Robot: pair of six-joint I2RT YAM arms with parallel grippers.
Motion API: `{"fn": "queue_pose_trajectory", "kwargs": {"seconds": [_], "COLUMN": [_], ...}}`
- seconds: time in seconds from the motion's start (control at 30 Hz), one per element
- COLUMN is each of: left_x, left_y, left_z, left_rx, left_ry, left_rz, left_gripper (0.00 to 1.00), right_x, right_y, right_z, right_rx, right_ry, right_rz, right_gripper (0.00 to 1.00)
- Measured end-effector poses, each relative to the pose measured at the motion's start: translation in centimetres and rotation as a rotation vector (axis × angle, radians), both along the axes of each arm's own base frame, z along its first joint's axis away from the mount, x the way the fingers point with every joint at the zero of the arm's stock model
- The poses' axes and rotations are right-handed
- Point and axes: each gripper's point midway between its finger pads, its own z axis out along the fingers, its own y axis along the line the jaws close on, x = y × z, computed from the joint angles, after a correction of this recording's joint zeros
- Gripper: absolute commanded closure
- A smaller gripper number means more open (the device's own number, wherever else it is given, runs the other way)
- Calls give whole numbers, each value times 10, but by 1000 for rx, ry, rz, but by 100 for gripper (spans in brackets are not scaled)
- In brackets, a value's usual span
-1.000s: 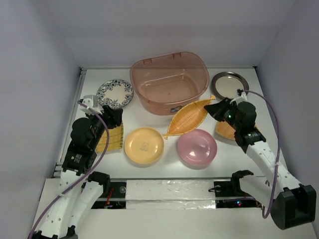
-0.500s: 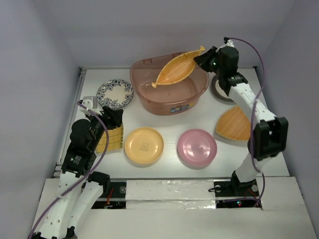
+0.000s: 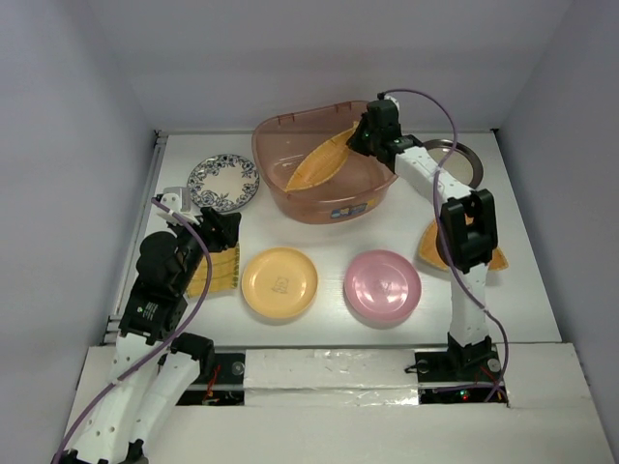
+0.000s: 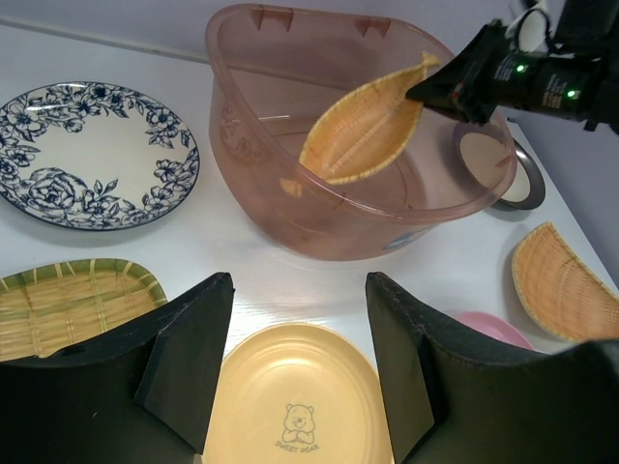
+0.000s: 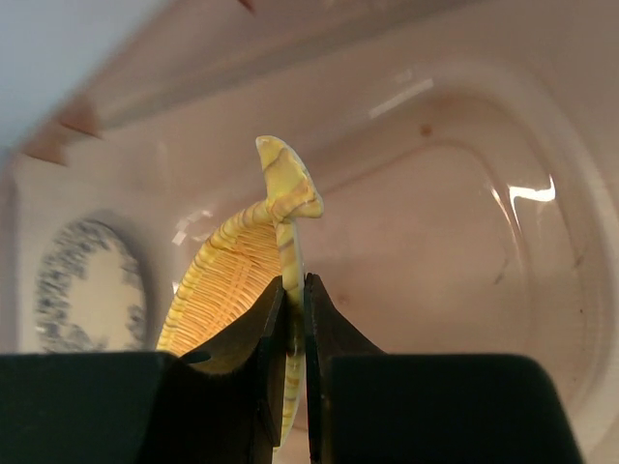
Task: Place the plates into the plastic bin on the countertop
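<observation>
Right gripper (image 5: 288, 307) is pinched tight on the stem end of the orange leaf plate (image 3: 319, 166). The plate sits tilted inside the plastic bin (image 3: 286, 196), held end up by the rim at 2 o'clock, low tip toward 8. Can't tell if the tip touches the bin floor.

Bin is at 12 o'clock on the white countertop (image 3: 397, 220), label (image 3: 340, 210) on its near wall.

Left gripper (image 4: 298, 290): jaws wide, nothing in them. It hangs over the 8 o'clock area, above the gap between the woven square plate (image 4: 58, 309) and the yellow round plate (image 3: 280, 282).

Others flat on the surface, clocked from the bin:
- blue-white plate (image 3: 223, 182) at 9
- silver plate (image 3: 464, 159) at 3, partly under the right arm
- fan plate (image 4: 561, 290) at 4
- pink plate (image 3: 382, 286) at 5

Surface is glossy white and shows reflections in front of the bin. Pale grey walls (image 3: 319, 58) close the left, back and right sides. A shiny foil strip (image 3: 329, 372) runs along the near edge.
</observation>
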Motion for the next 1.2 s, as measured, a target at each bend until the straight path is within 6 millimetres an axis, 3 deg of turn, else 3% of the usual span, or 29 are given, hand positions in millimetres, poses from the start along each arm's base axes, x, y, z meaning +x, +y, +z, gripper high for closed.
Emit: {"fn": "queue_pose_trajectory", "kwargs": {"seconds": [0.2,0.3,0.4,0.57,0.73,0.87,0.93,0.97,1.0,1.03,1.07,1.1,1.17,1.2], "left_x": [0,0,0,0,0,0,1,1,1,1,1,2,2,2], "left_y": [-1,-1,-1,0,0,1,1,2,3,3,4,5,8,10], "left_z": [0,0,0,0,0,0,0,0,0,0,0,0,1,1], "left_rx": [0,0,0,0,0,1,1,2,2,3,3,4,4,5], "left_ry": [0,0,0,0,1,0,0,0,0,0,0,0,-4,-5], "left_rz": [-2,-2,-2,-1,-1,5,10,14,17,19,25,31,49,58], "left_gripper": [45,45,45,45,46,47,48,51,54,57,60,71,82,94], "right_x": [-4,-4,-4,0,0,-16,-30,-38,-50,-62,-75,-93,-133,-154], "right_y": [0,2,1,3,2,1,1,2,3,5,7,12,25,33], "right_z": [-53,-69,-79,-71,-62,-33,-6,10,30,48,63,78,102,106], "right_rx": [-66,-88,-102,-107,-114,-123,-118,-110,-107,-86,-80,-62,-23,-7], "right_ry": [104,133,155,145,130,92,53,23,-13,-55,-90,-125,-200,-225], "right_rz": [5,9,7,10,12,30,44,54,69,80,105,131,191,227], "right_gripper": [86,83,70,54,30,29,36,56,56,83,94,100,100,100]}}
